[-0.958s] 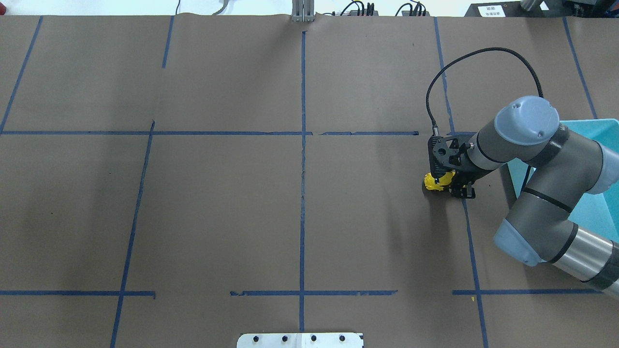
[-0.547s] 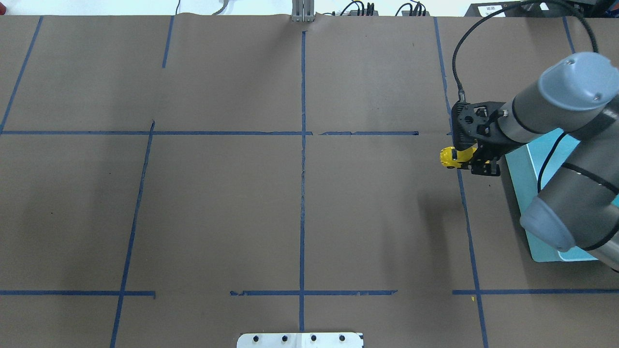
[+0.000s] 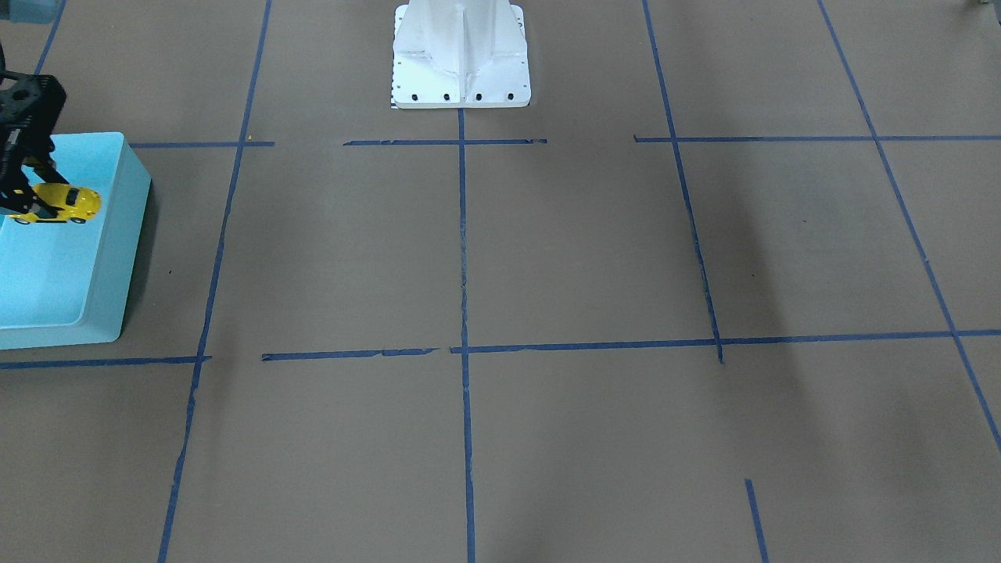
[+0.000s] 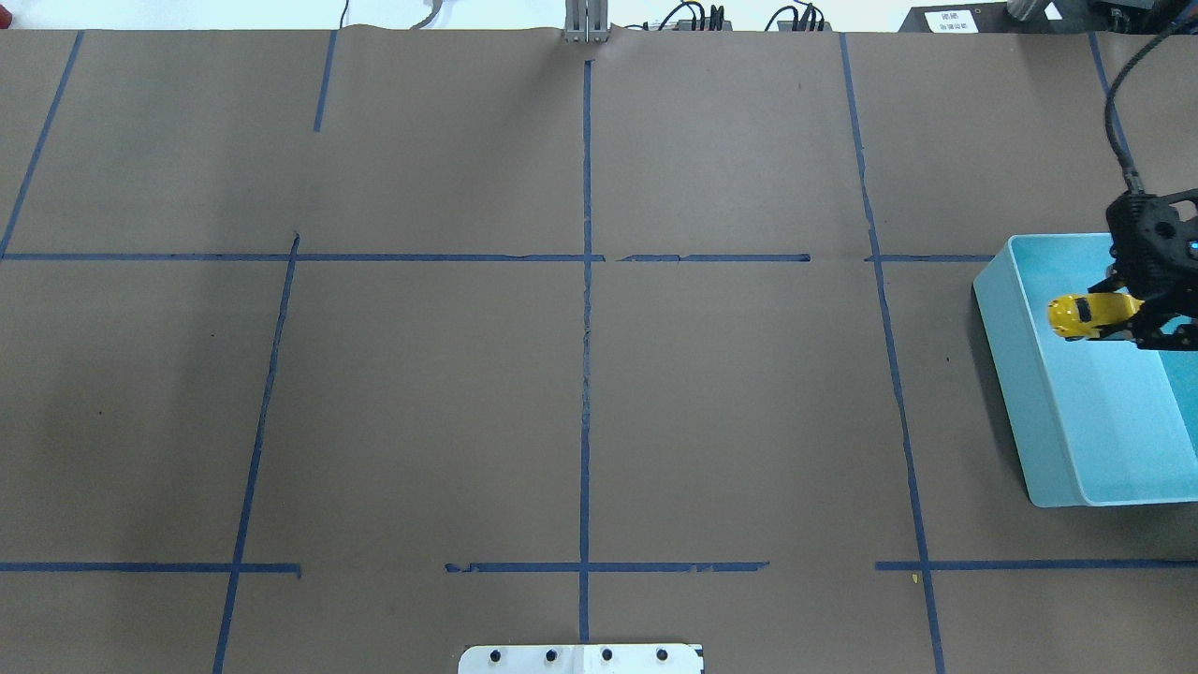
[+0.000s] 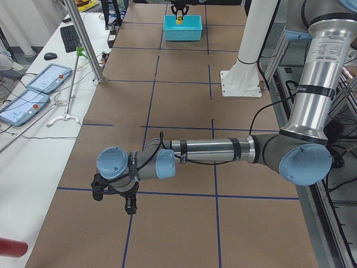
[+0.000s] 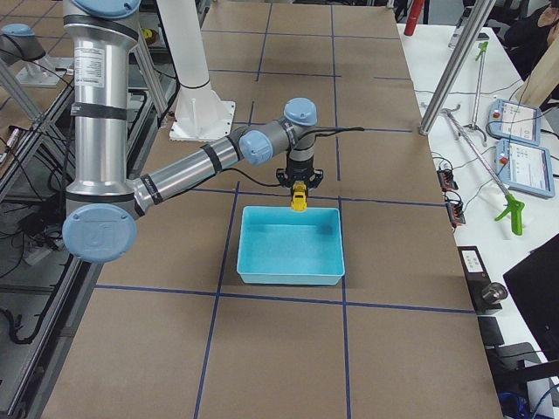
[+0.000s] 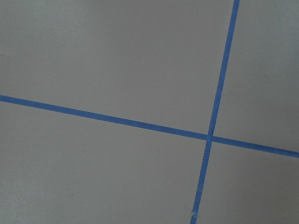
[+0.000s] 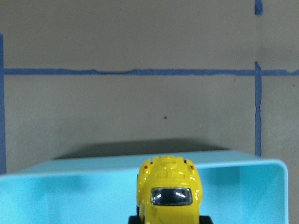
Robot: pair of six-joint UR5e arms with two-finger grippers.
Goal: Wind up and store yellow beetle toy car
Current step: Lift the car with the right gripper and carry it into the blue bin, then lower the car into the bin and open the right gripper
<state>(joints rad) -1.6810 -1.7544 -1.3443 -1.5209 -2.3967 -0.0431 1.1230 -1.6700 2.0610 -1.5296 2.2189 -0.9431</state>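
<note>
The yellow beetle toy car (image 4: 1084, 315) is held by its rear in my right gripper (image 4: 1123, 320), which is shut on it. It hangs over the far end of the light blue bin (image 4: 1011, 374), inside the rim line and above the bin floor. The front-facing view shows the car (image 3: 61, 203) over the bin (image 3: 117, 258), with the gripper (image 3: 27, 205) behind it. The right wrist view shows the car (image 8: 169, 191) above the bin's wall (image 8: 247, 196). My left gripper (image 5: 129, 205) hovers high over the table far from the bin; I cannot tell whether it is open or shut.
The brown paper table is marked with blue tape lines (image 4: 586, 281). The white robot base plate (image 3: 461, 55) stands at the near middle edge. Side tables with tablets (image 5: 33, 89) and poles lie beyond the far edge.
My right gripper has lifted the car off the table and carried it to the right, from beside the tape line to over the bin.
</note>
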